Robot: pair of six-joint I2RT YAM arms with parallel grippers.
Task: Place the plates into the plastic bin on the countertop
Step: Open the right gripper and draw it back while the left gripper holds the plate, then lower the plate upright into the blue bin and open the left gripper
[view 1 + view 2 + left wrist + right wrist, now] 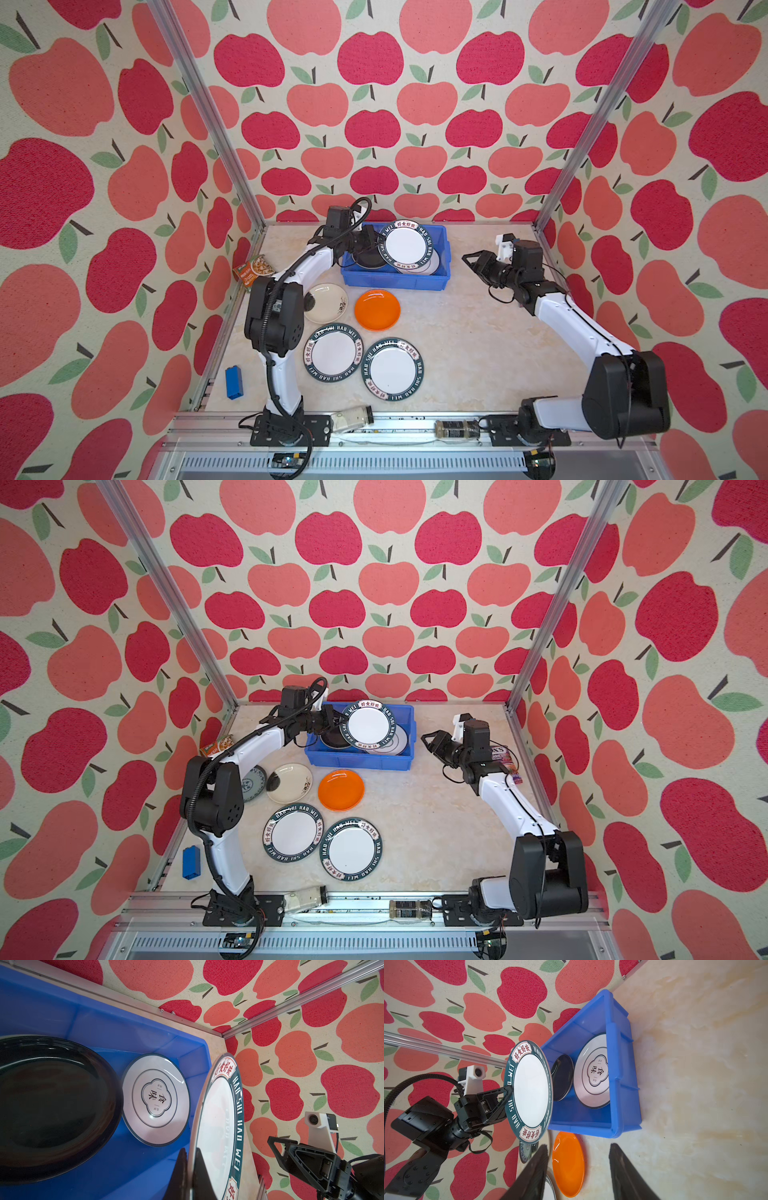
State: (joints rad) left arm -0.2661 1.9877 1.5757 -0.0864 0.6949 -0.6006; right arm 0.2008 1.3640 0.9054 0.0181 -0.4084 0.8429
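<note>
white left arm (307,262) stretches over the bin (395,280), left end effector (190,1155) pinching a tilted plate (404,245); right end effector (578,1147) spread.

The left arm (316,261) and the right arm (575,318) are white tubes joined by fat black round joints. A thick black ribbed hose (423,1076) runs along the left one. Each wrist has a small white camera holder (504,242). The jaws are black triangles.

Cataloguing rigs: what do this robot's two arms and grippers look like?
Left arm and right arm: white shells, black joint housings. Black corrugated conduit follows only the left. Left gripper and right gripper: black triangular fingers, white camera mounts.
</note>
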